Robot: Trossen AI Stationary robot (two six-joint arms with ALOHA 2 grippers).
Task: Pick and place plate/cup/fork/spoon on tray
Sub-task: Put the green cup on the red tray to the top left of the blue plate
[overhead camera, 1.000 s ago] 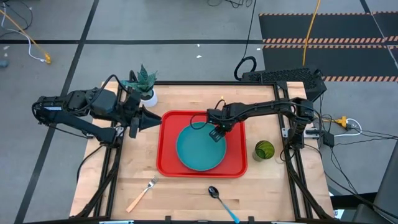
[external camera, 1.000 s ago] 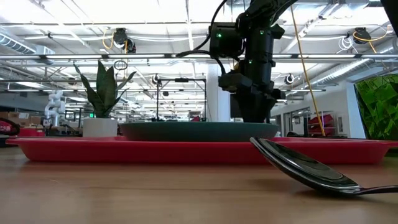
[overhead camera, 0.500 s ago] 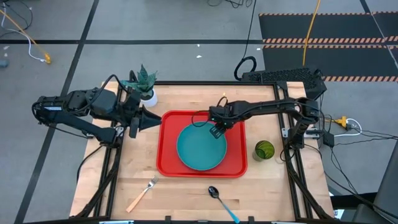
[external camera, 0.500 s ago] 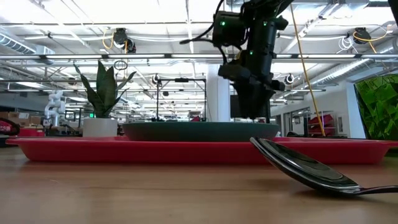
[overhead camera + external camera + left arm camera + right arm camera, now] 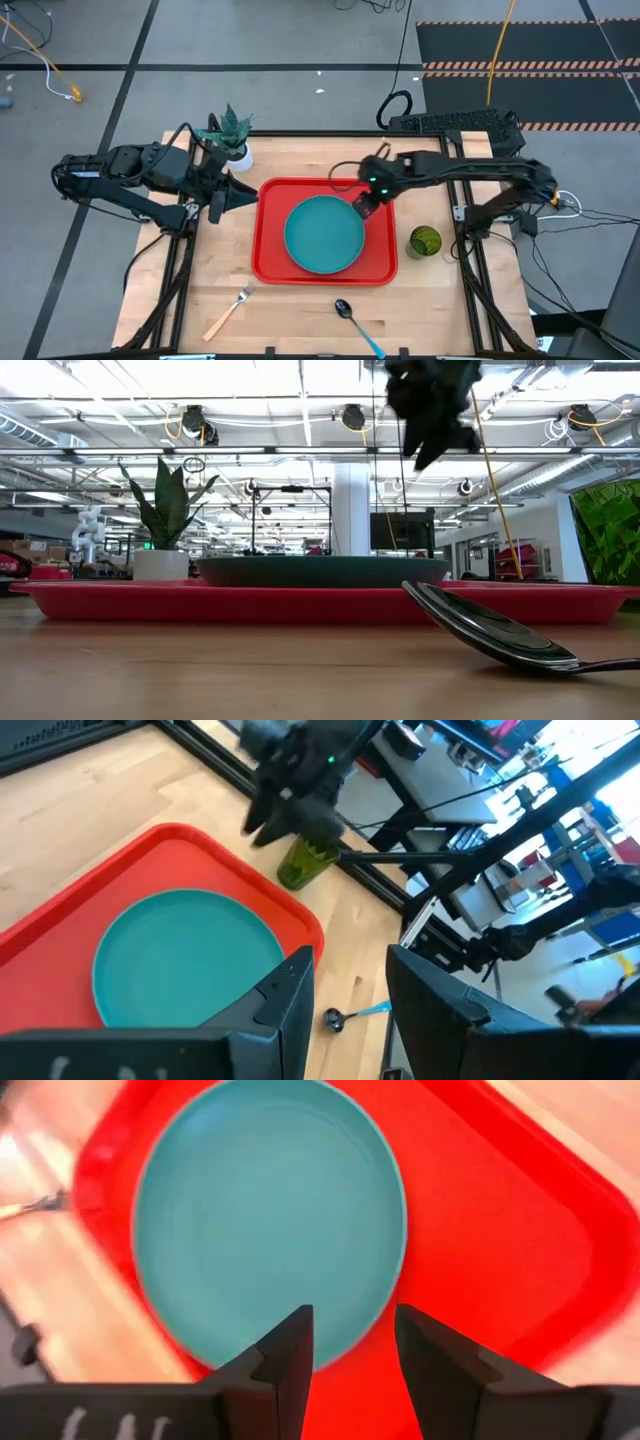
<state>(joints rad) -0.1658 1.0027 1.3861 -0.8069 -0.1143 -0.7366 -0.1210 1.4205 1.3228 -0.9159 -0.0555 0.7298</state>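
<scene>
Tray, red and rectangular with a raised rim, is shown lying flat on the wooden table, near its middle. Within the tray, the round teal plate is seen resting flat, roughly centred, with red floor left visible on every side of it. The potted plant, in a white pot, is placed at the table's far edge, just beyond the tray's far left corner.

The left arm is held high beside the tray's left rim; the left gripper is pointed toward the tray, and its two dark fingers are seen parted with nothing between them. The right gripper is raised above the tray's far right corner, beside the plate's rim and clear of it; in its wrist view its fingers stand apart with only the plate and tray seen in the gap, so nothing is grasped.

The olive-green cup is stood upright on the bare table, just beyond the tray's right rim. The fork, orange-handled, is laid on the table near the front edge, left of centre. The spoon, blue-handled with a dark bowl, is laid near the front edge, in front of the tray's near rim.
</scene>
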